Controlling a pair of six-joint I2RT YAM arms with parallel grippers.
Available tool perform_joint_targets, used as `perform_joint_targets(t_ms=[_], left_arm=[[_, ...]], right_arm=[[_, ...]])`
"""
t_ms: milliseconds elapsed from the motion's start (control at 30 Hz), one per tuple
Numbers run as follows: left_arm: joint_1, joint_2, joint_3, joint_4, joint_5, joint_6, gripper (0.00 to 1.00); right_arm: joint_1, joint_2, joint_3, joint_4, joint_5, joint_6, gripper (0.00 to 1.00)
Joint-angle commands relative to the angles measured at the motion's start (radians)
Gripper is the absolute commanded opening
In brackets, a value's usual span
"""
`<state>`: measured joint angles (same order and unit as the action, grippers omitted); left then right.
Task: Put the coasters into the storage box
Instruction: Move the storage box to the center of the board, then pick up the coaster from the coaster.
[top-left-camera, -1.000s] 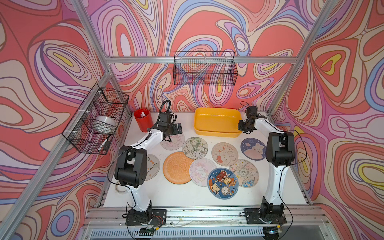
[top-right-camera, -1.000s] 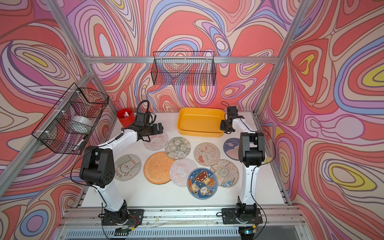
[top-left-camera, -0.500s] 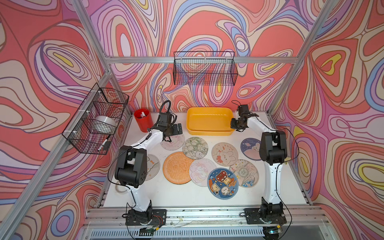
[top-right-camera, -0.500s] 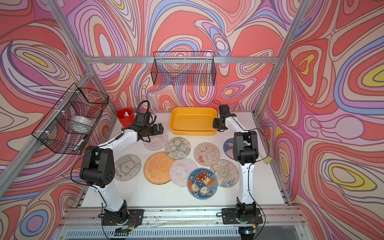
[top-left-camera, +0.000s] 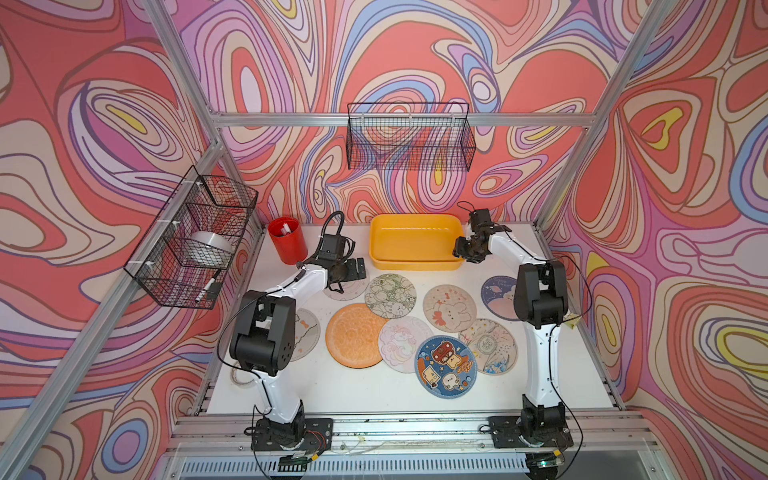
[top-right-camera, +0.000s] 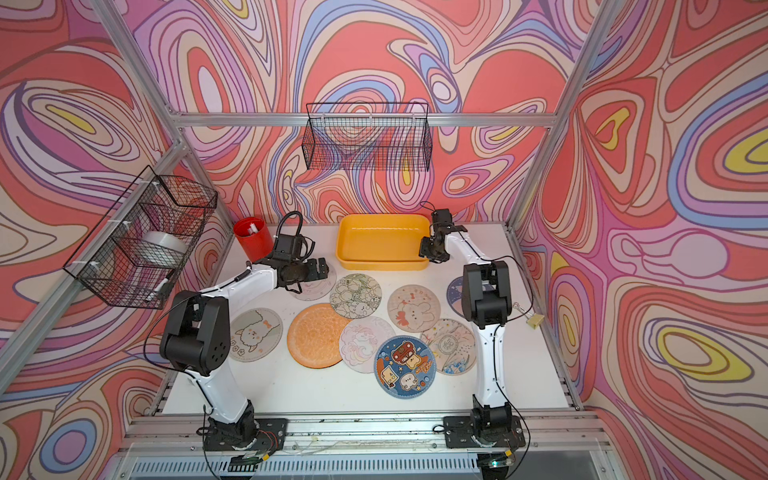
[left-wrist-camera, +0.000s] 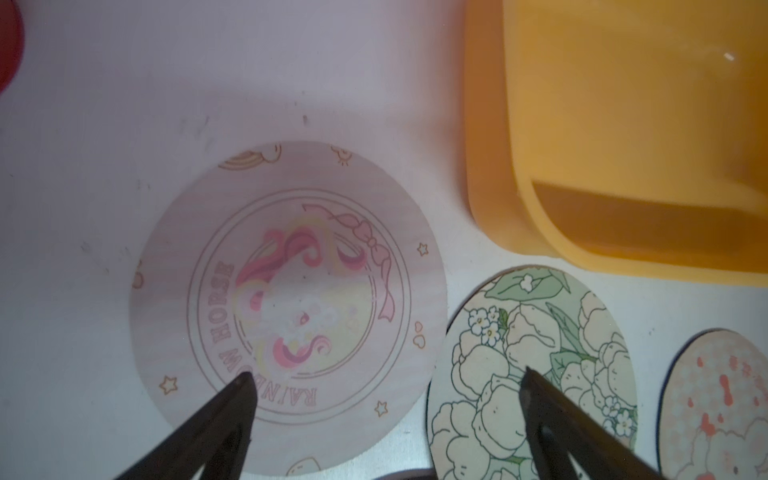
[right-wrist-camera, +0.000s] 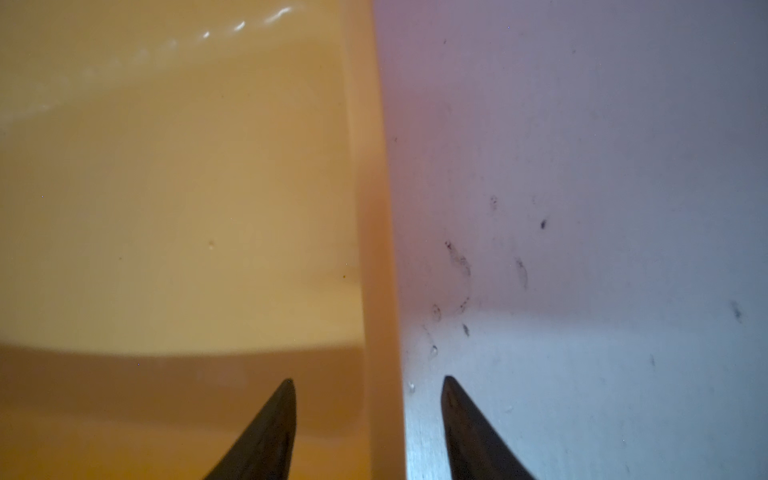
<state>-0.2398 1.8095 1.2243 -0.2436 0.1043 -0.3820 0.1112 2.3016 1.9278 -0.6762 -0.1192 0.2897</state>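
Observation:
The yellow storage box (top-left-camera: 415, 266) stands at the back of the table, its inside bare in both top views. My right gripper (right-wrist-camera: 368, 380) is open and straddles the box's right rim (right-wrist-camera: 374, 208), one finger inside, one outside, with a gap on each side. My left gripper (left-wrist-camera: 387, 372) hangs open over two coasters lying flat: a pale rainbow horse coaster (left-wrist-camera: 286, 307) and a green flower coaster (left-wrist-camera: 573, 324). More coasters lie spread in front: an orange one (top-left-camera: 357, 334), a bunny one (top-left-camera: 449, 307), a blue one (top-left-camera: 446, 368) and several others.
A red cup (top-left-camera: 286, 241) stands left of the box, close to my left wrist. One black wire basket (top-left-camera: 409, 137) hangs on the back wall; another (top-left-camera: 195, 237) on the left wall holds a tape roll. A small clip (top-right-camera: 534, 320) lies at the table's right edge.
The storage box slid left across the back of the table with my right gripper shut on its rim. That gripper has now opened off the rim. The left arm barely moved.

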Motion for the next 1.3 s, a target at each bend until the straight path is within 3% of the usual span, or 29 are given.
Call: perform_joint_targets(t_ms=[0,333,767,1267], left_arm=[[-0.026,-0.058,-0.059,-0.029,-0.009,-0.051,1.00],[-0.050,-0.050,-0.155,0.028,0.057,-0.162,1.00],[-0.079,0.031,-0.100,0.016,0.159,-0.154,0.87],[-0.100,0.100,-0.045,-0.006,0.190,-0.133,0.78]], right_arm=[[0.007,-0.114,-0.051,-0.026,-0.038,0.062,0.62],[0.120,-0.277,-0.202,-0.008,-0.129,0.067,0.63],[0.294,-0.212,-0.272,-0.002,-0.270,-0.028,0.63],[0.338,-0.139,-0.307,-0.022,-0.214,-0.022,0.65]])
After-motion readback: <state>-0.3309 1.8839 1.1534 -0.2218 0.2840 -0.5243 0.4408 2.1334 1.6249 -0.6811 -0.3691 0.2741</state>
